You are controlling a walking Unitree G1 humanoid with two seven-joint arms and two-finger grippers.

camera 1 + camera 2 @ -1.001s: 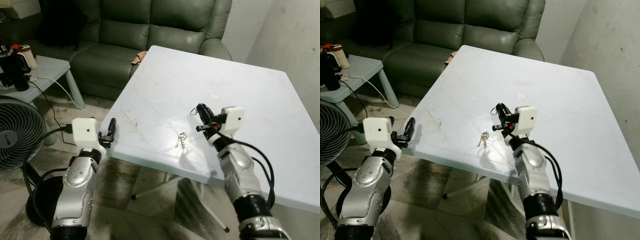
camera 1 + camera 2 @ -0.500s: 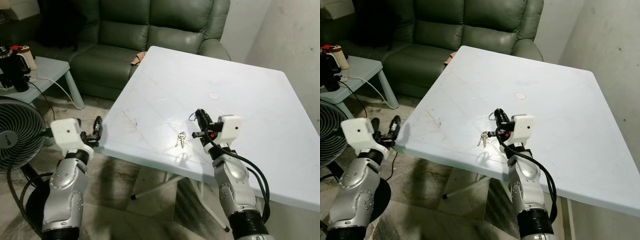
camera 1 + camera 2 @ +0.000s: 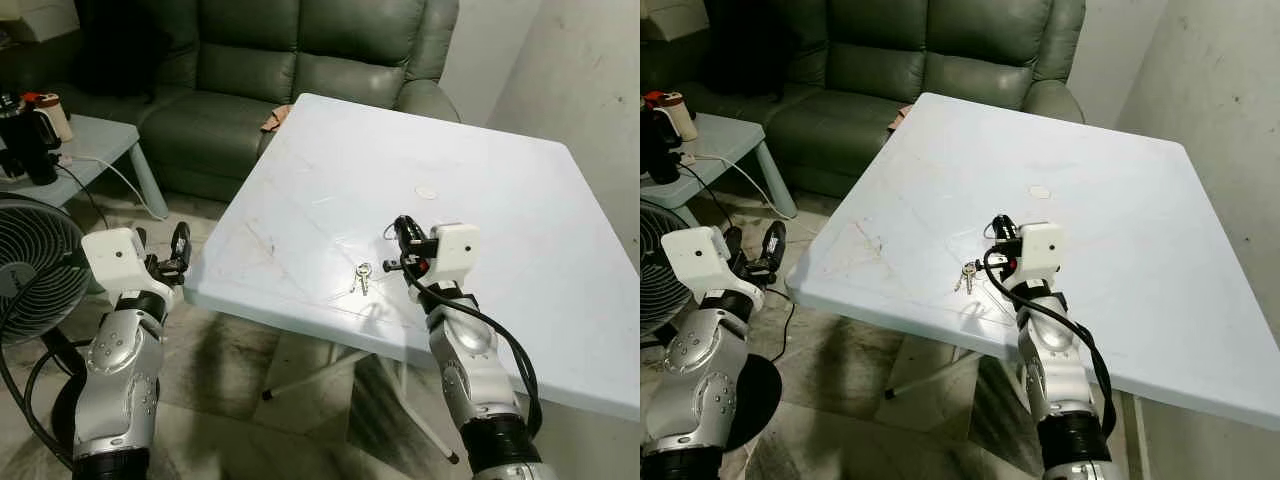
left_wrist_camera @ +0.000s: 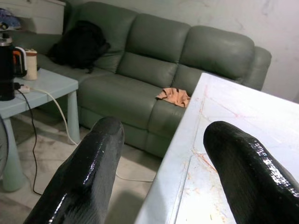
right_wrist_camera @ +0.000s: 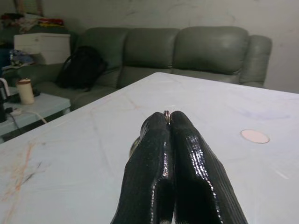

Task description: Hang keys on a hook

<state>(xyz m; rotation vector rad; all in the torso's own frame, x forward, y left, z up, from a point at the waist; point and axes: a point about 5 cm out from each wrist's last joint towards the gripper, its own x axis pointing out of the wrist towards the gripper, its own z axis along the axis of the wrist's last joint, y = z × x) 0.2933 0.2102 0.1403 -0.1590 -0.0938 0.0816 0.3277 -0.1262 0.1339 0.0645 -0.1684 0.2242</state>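
A small bunch of keys [image 3: 362,277] lies on the white table [image 3: 480,180], close to its near edge. My right gripper [image 3: 400,228] hovers well above the tabletop, a little right of and beyond the keys. Its fingers [image 5: 170,140] are shut, and a small metal ring [image 5: 166,113] pokes out between the tips. My left gripper [image 3: 180,248] is open and holds nothing. It hangs off the table's left edge near the front corner, with its fingers [image 4: 93,163] pointing toward the sofa.
A green sofa [image 3: 300,60] with an orange cloth [image 3: 275,117] stands behind the table. At the left are a low side table [image 3: 100,140] with a kettle, a white cable and a floor fan [image 3: 35,270]. A small white disc [image 3: 426,191] lies on the tabletop. A wall runs along the right.
My left arm has swung left, away from the table's front corner. The right gripper has stayed shut near the keys, which have not moved.
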